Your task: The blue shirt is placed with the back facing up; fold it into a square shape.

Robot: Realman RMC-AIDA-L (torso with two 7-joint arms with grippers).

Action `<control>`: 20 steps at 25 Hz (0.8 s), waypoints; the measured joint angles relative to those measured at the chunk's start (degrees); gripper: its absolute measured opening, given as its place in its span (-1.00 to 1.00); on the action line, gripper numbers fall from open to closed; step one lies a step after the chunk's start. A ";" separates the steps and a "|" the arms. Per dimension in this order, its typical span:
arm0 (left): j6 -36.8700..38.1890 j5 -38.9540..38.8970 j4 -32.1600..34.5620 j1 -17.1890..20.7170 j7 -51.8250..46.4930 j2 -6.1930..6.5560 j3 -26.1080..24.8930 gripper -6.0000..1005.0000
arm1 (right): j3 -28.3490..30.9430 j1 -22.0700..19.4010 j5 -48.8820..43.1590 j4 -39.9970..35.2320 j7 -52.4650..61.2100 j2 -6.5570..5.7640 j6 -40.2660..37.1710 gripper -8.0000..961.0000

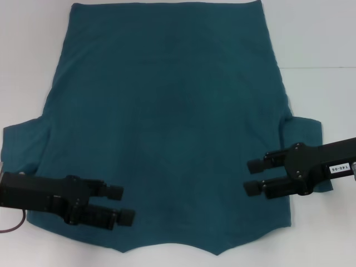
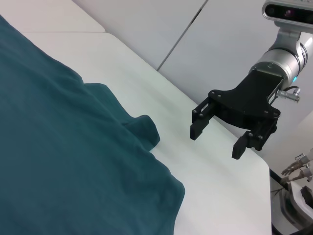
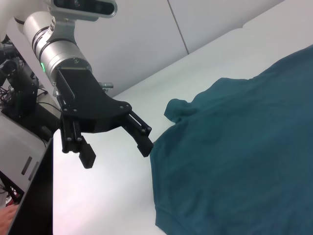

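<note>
The blue shirt lies flat on the white table, plain back up, with its sleeves out to both sides and the neck edge nearest me. My left gripper hovers open and empty over the near left part of the shirt, pointing inward. My right gripper hovers open and empty over the near right part, by the right sleeve. The left wrist view shows the shirt and the right gripper, which is open. The right wrist view shows the shirt and the left gripper, which is open.
The white table extends beyond the shirt on both sides. The table's edge shows past the right gripper, with equipment beyond it. Racks and cables stand off the table behind the left arm.
</note>
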 joint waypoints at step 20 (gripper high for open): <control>-2.17 -0.05 -0.56 -0.23 -9.08 0.68 -12.35 0.86 | 6.04 1.79 0.35 0.42 18.75 -0.99 8.56 0.41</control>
